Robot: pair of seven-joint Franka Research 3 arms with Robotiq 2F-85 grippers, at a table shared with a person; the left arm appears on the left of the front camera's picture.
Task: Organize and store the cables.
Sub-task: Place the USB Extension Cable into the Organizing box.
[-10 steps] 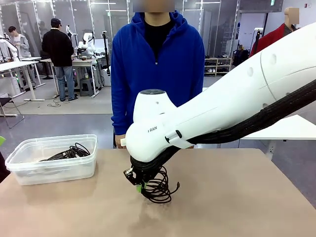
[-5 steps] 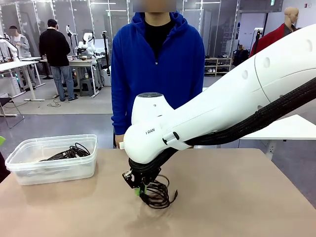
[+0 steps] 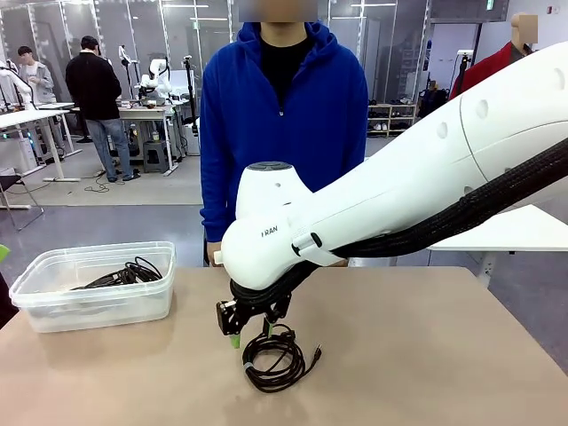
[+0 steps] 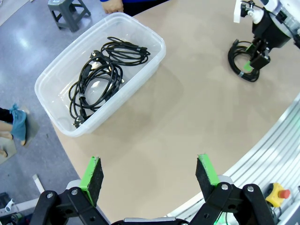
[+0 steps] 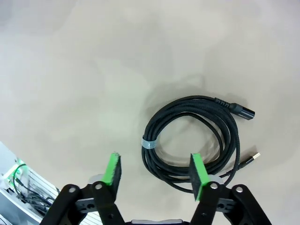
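Now my right end effector (image 5: 154, 171) hangs released just above a coiled black cable (image 3: 278, 357) lying flat on the counter (image 3: 426, 355) — fingers apart, nothing held. My left end effector (image 4: 151, 176) stands wide open too, near the clear bin (image 4: 56, 77) — more cables (image 4: 101, 75) lie inside.

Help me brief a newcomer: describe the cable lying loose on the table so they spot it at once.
Start at the tan table and find the right gripper near its middle. Just below it lies a coiled black cable, flat on the bare surface. Unlike the cables in the clear bin, it lies alone, bound by a pale band.
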